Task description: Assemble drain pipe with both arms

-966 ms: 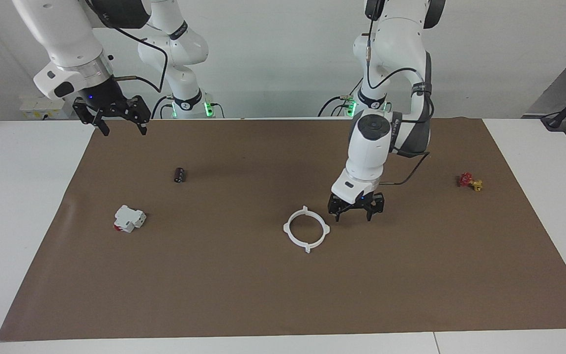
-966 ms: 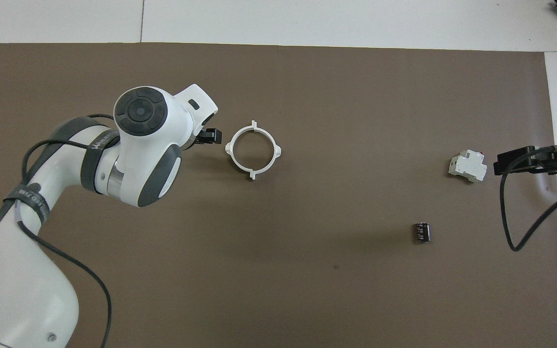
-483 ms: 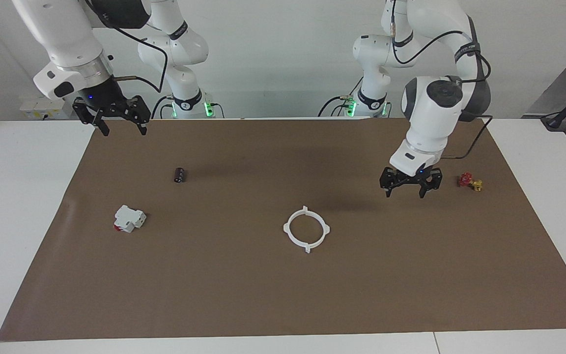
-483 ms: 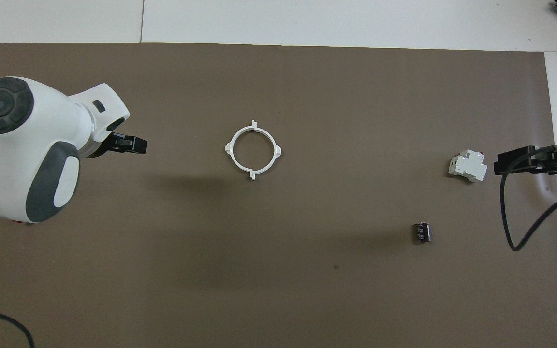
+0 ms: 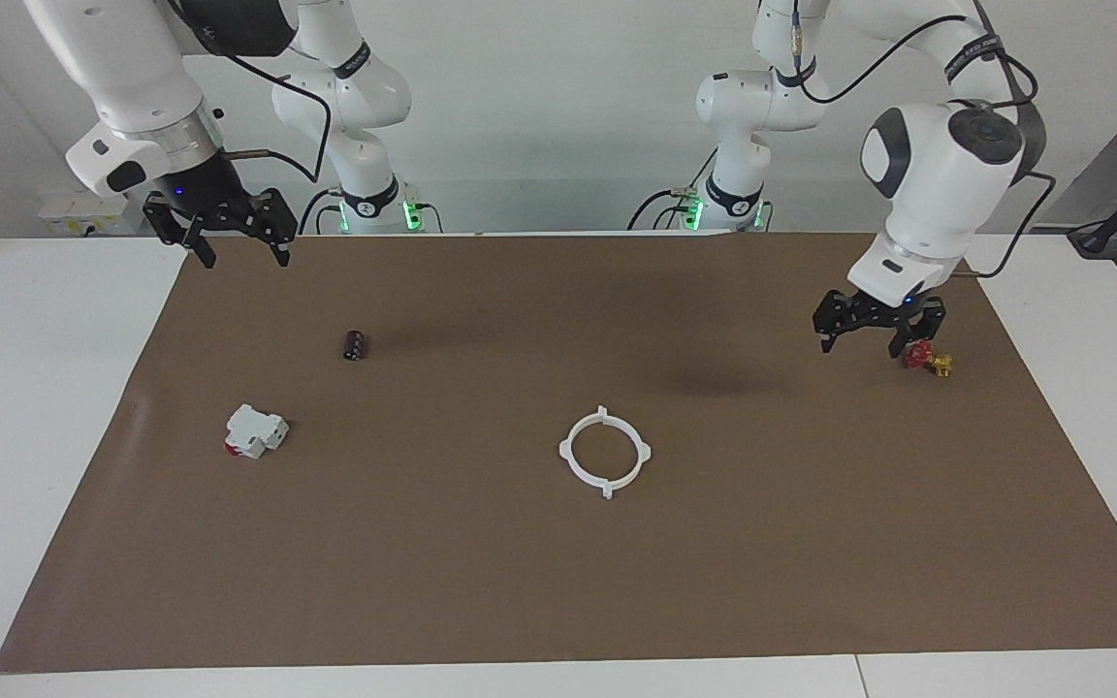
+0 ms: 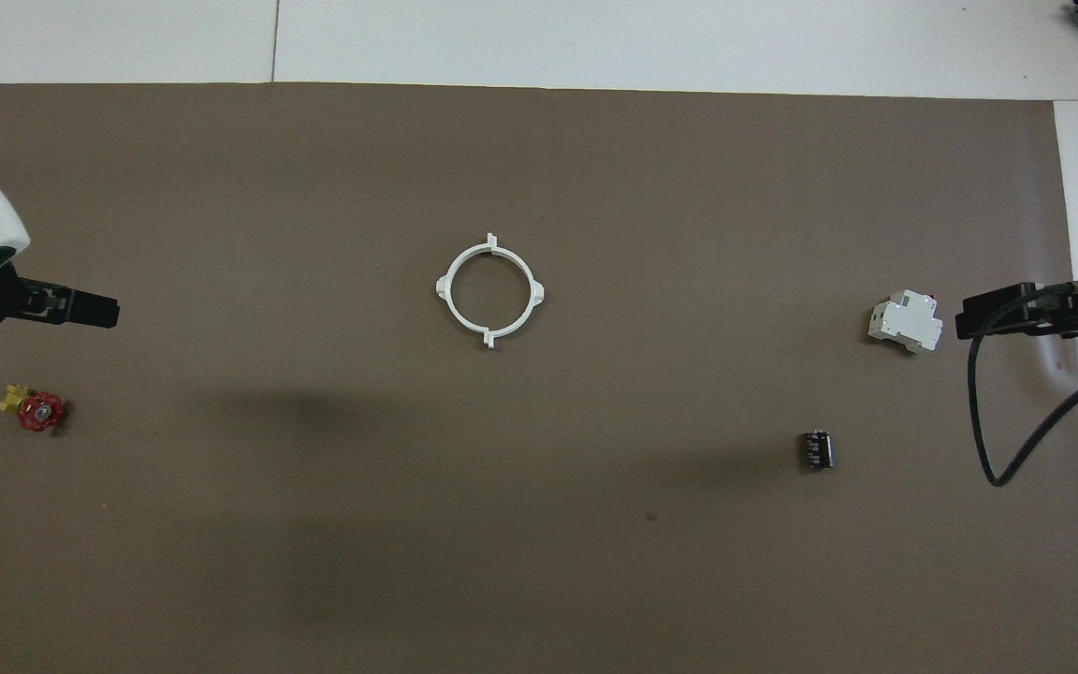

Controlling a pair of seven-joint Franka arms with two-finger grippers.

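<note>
**A:** Where is the drain pipe (image 5: 605, 452)?

**B:** Flat on the brown mat (image 5: 481, 582), near the middle of the desk (image 5: 35, 436), nothing touching it. It reads as one white ring with small tabs at twelve, three, six and nine o'clock.

**A:** How would it handle?

**B:** I'd judge it light, thin, fairly stiff plastic that slides easily on the mat. The rim beside a tab looks the safest place to pinch.

**A:** And the arms?

**B:** The left gripper (image 5: 874, 332) hangs in the air at the ring's two o'clock in the facing view, jaws spread, empty, over the mat beside a red and yellow valve (image 5: 927, 359). The right gripper (image 5: 219, 233) waits raised over the mat's corner at ten o'clock, jaws spread, empty.
</note>
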